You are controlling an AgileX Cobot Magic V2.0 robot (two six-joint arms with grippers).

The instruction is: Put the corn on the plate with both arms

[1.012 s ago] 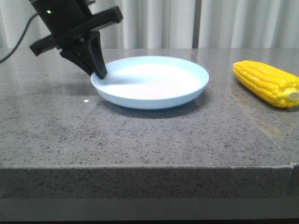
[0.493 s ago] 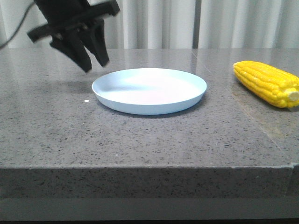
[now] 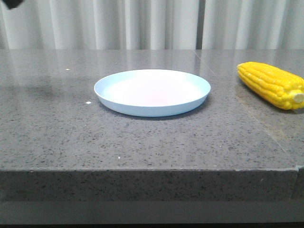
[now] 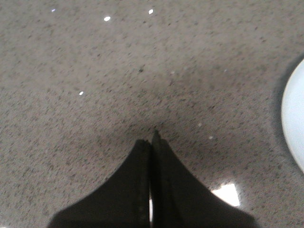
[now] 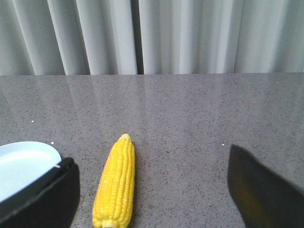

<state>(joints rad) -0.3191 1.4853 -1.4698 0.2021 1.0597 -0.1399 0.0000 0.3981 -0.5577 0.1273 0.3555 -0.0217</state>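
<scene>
The pale blue-white plate lies flat in the middle of the table. The yellow corn lies on the table to its right, apart from it, cream stub end toward the front. Only a dark fragment of my left gripper shows at the front view's top left corner. In the left wrist view it is shut and empty above bare table, with the plate's edge off to one side. My right gripper is open, and the corn lies well away from its fingers. The plate's edge shows beside it.
The grey speckled stone table has a front edge low in the front view. White curtains hang behind the table.
My left gripper has left the plate's left rim and risen up and to the left, almost out of the front view. The plate has settled flat. The corn has not moved.
</scene>
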